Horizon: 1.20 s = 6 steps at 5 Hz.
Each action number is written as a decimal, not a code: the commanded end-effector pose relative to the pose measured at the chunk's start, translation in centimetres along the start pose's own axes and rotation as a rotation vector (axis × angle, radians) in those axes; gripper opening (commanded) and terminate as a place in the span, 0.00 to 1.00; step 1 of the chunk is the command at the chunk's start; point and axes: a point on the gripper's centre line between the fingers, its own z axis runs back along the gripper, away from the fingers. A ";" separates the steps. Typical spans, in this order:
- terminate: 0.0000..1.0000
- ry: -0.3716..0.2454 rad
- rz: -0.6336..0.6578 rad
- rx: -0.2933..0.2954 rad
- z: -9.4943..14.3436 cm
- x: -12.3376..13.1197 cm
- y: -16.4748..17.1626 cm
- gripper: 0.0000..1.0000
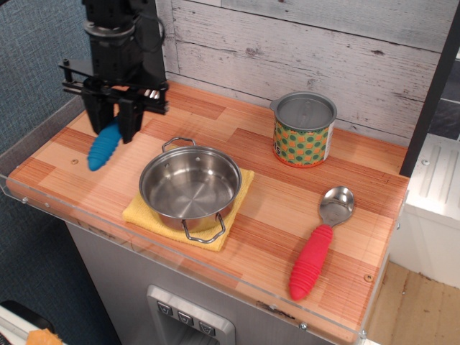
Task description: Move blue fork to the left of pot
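The blue fork (103, 147) hangs from my gripper (112, 123), handle down, its tip close to the wooden counter at the left. Its tines show behind the gripper, to the right of the fingers. My gripper is shut on the fork's handle. The steel pot (190, 184) with two wire loop handles sits on a yellow cloth (140, 212) near the front edge. The gripper and fork are to the left of the pot and apart from it.
A patterned tin can (305, 129) stands at the back right. A red-handled spoon (320, 244) lies at the front right. A dark post (149, 36) rises behind the gripper. A clear rim (43, 198) edges the counter's left and front.
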 end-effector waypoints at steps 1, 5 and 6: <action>0.00 0.006 -0.131 0.082 -0.8 1.6 2.5 0.00; 0.00 -0.061 -0.164 0.066 -4.3 1.6 1.9 0.00; 0.00 -0.055 -0.155 0.064 -4.6 1.5 1.7 0.00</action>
